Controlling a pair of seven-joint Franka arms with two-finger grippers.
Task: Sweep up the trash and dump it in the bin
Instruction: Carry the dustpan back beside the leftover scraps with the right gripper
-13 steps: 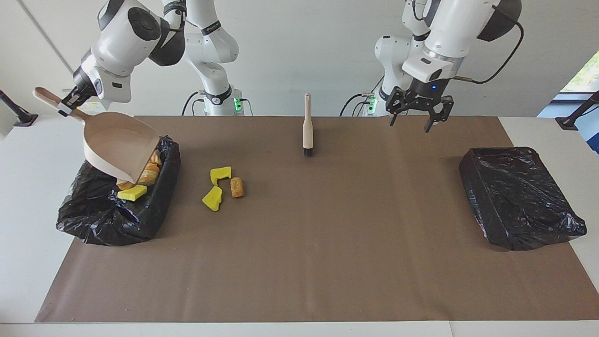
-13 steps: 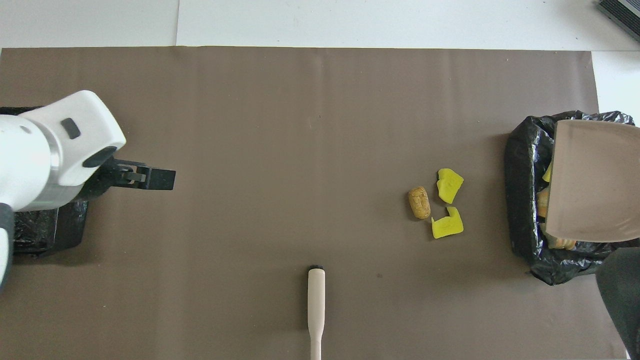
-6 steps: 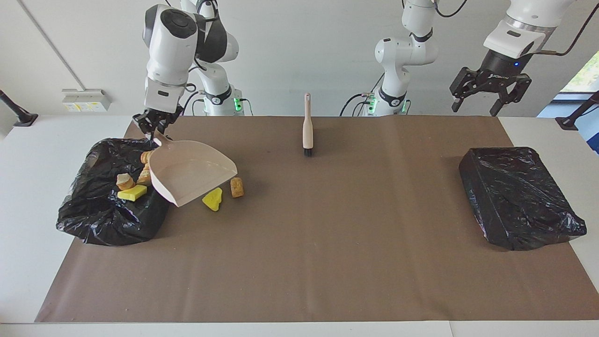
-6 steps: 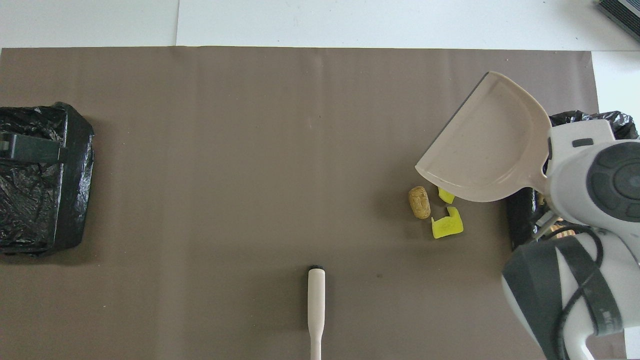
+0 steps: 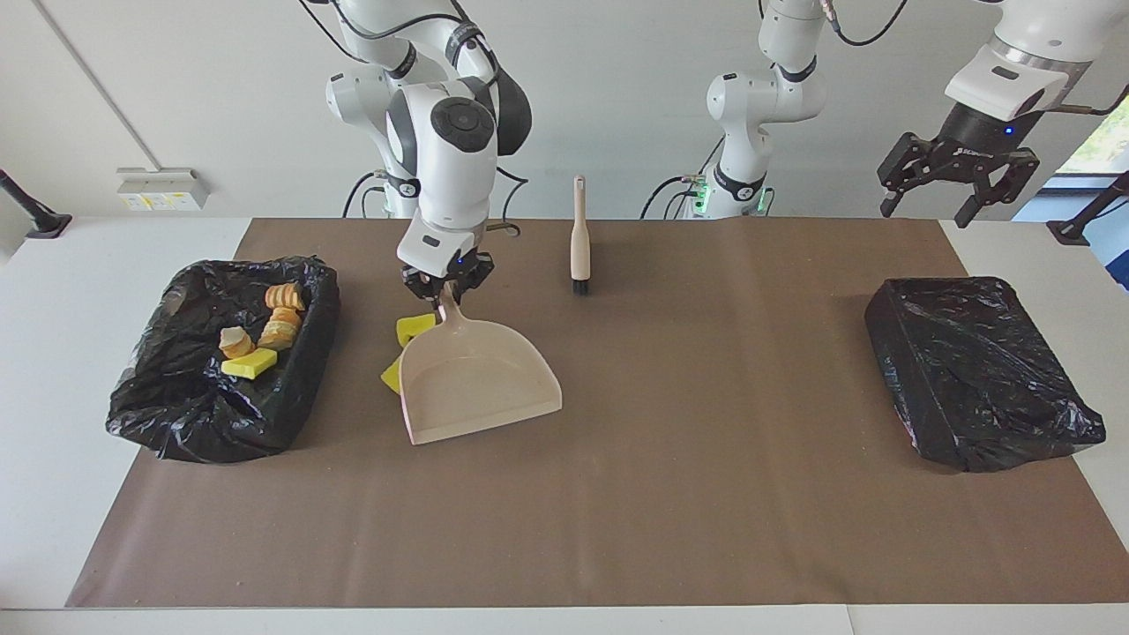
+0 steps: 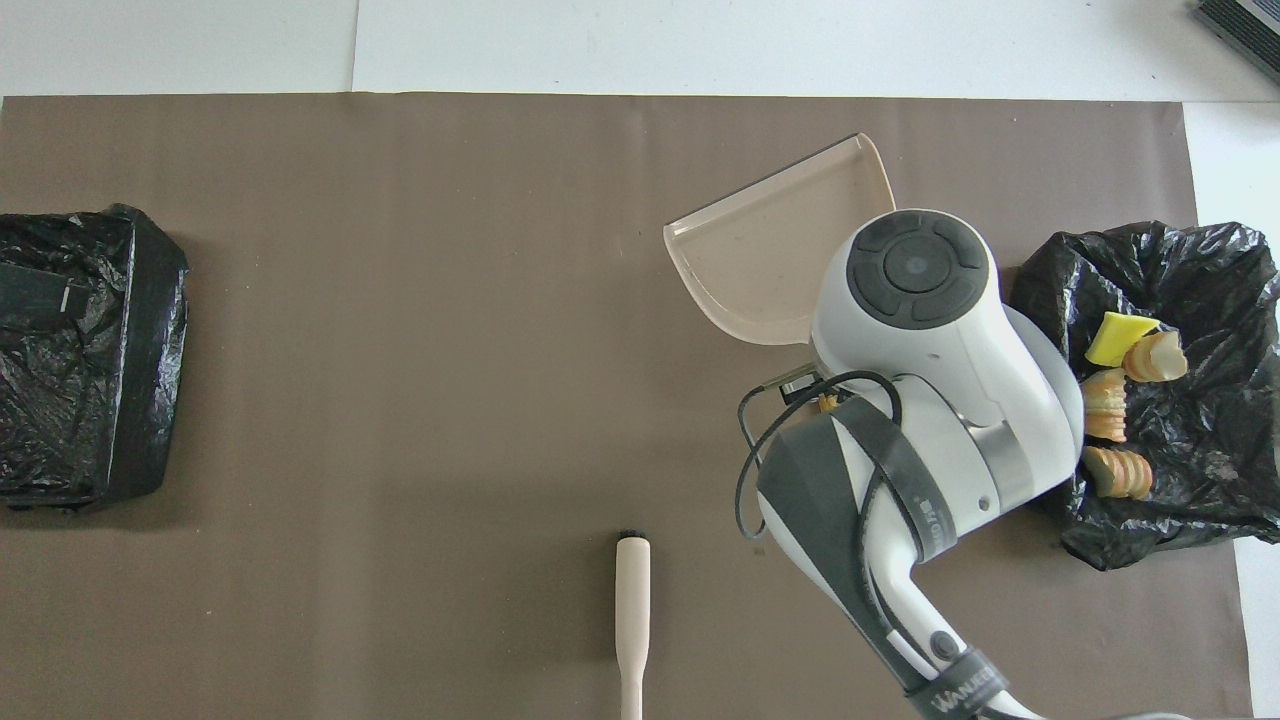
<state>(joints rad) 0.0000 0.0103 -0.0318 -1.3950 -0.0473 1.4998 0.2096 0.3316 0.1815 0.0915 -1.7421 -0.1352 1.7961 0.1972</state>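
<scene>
Two robot arms work at a table covered by a brown mat (image 5: 617, 494). The right gripper (image 5: 445, 284) is clamped on the handle of a pink dustpan (image 5: 476, 384), which hangs tilted over the mat, partly covering two yellow sponge bits (image 5: 411, 328). Beside them, at the right arm's end, a black-lined bin (image 5: 176, 414) holds trash – bread-like slices (image 5: 284, 296) and a yellow sponge piece (image 5: 250, 363). The left gripper (image 5: 959, 181), jaws wide and empty, waits raised near a second bin (image 5: 979, 375). A brush (image 5: 579, 238) lies flat near the robots.
</scene>
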